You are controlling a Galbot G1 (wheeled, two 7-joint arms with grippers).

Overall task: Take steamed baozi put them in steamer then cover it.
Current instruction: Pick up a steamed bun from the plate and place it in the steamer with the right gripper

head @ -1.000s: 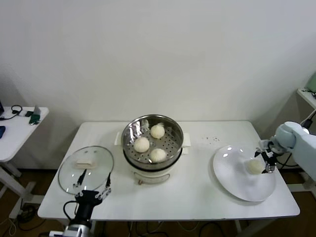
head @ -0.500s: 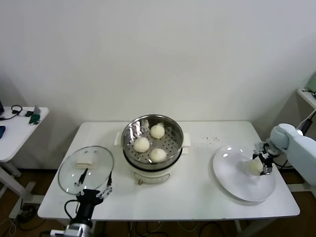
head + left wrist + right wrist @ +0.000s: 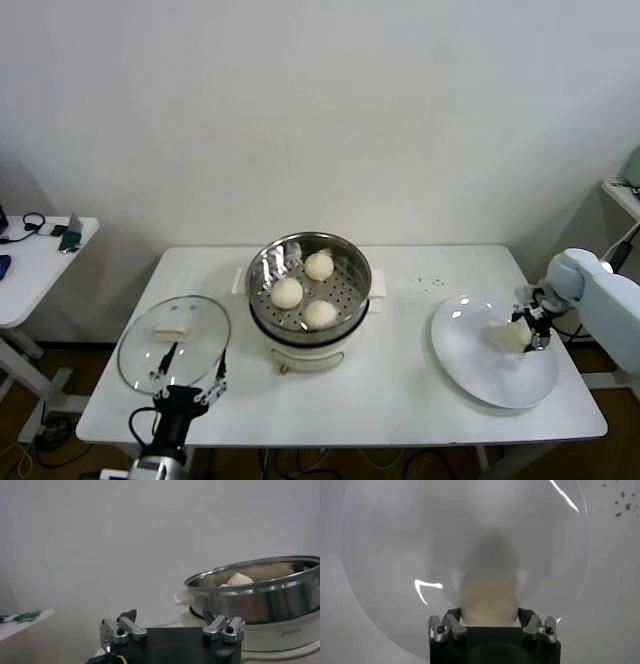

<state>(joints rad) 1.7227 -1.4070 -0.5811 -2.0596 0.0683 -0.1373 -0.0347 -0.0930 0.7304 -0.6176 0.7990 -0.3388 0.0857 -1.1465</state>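
Right gripper: point(image 3: 527, 331) over the plate's 3 o'clock side, fingers pinching the last bao point(image 3: 515, 336) (the wrist view shows it wedged between both fingers point(image 3: 454, 621)).
Last bao: on or just above the plate point(image 3: 475, 365); which of the two, I cannot tell.
Plate: flat, white, at 3 o'clock from the steamer point(image 3: 309, 292), well apart from it.
Steamer: at table centre, steel pot on a cream base, uncovered.
Baozi in steamer: three on the perforated tray, at 12 o'clock point(image 3: 319, 265), 9 o'clock point(image 3: 287, 292) and 6 o'clock point(image 3: 320, 314).
Lid: point(image 3: 174, 343) glass, flat on the table at 9 o'clock from the steamer, white handle up.
Left gripper: point(image 3: 186, 386) parked at the table's near edge, at the lid's 6 o'clock, fingers spread and holding nothing (the steamer shows beyond it in the wrist view).
Table: point(image 3: 400, 400) white; a few dark specks point(image 3: 430, 282) at 10 to 11 o'clock from the plate.
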